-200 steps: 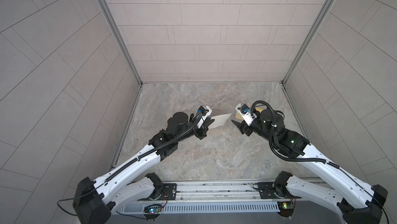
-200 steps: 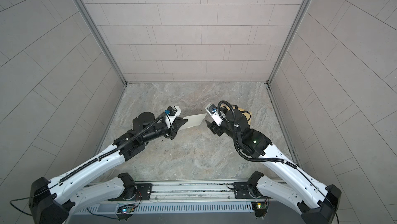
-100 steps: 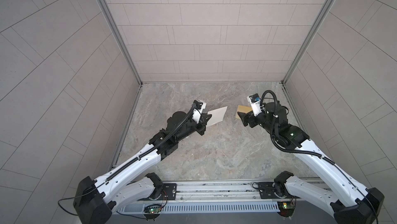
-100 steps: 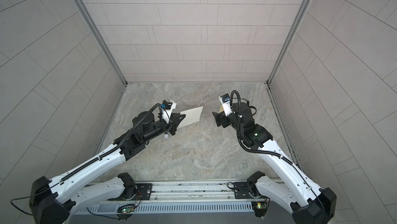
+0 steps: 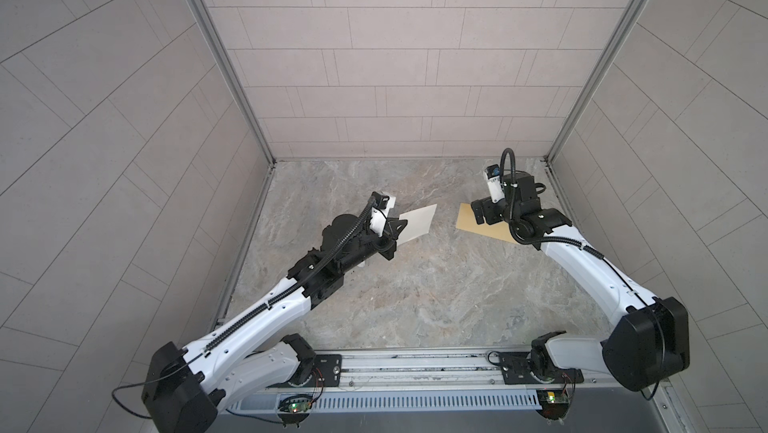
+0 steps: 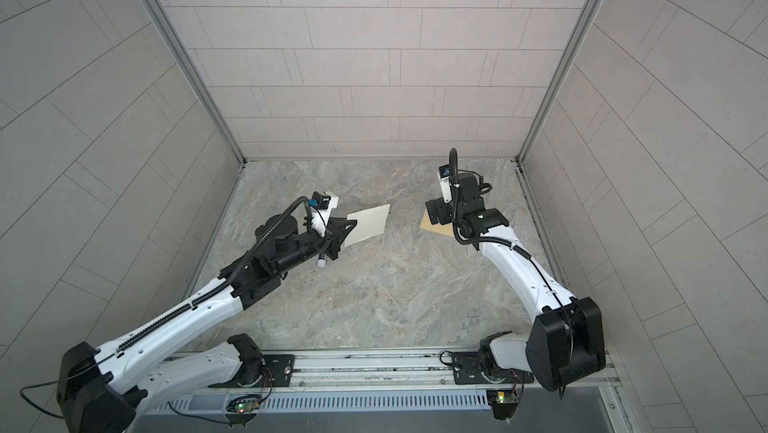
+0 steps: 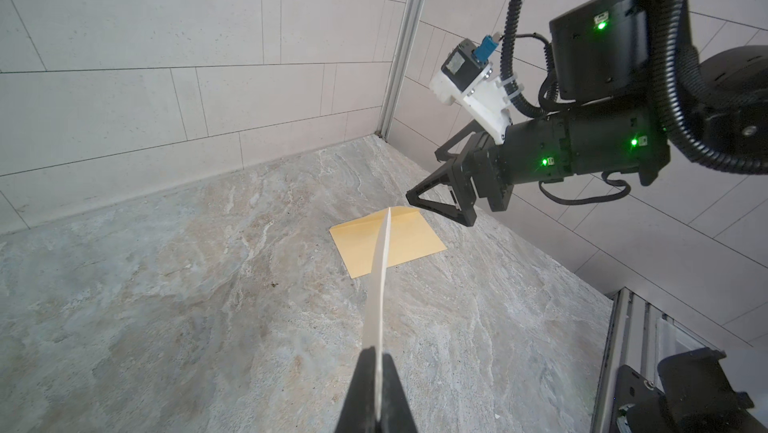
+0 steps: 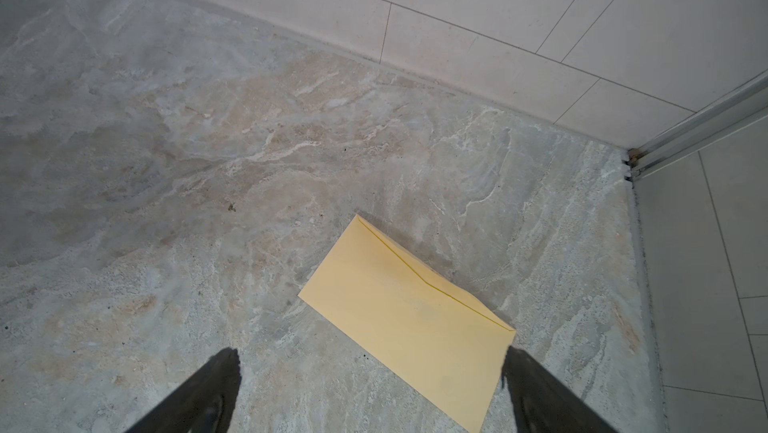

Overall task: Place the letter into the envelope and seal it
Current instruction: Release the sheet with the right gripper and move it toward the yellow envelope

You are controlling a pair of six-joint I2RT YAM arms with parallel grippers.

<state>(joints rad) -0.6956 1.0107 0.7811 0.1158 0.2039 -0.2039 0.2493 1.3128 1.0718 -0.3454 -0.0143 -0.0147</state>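
the left gripper [image 5: 394,230] is pinched shut on one edge of the pale beige, thin rectangular paper letter [image 5: 417,222], which is held clear of the table and juts toward 2 o'clock in both top views. the plain yellow-tan manila paper envelope [image 8: 409,318], a long narrow rectangle creased along one long edge, lies flat on the grey-beige veined marble-look table [image 5: 415,294] at 3 o'clock from the letter. it sits just beneath the right gripper [image 8: 370,362], whose dark fingers are spread wide and hold nothing.

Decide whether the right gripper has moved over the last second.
Yes: the right gripper has moved toward the back right corner post, away from the letter.
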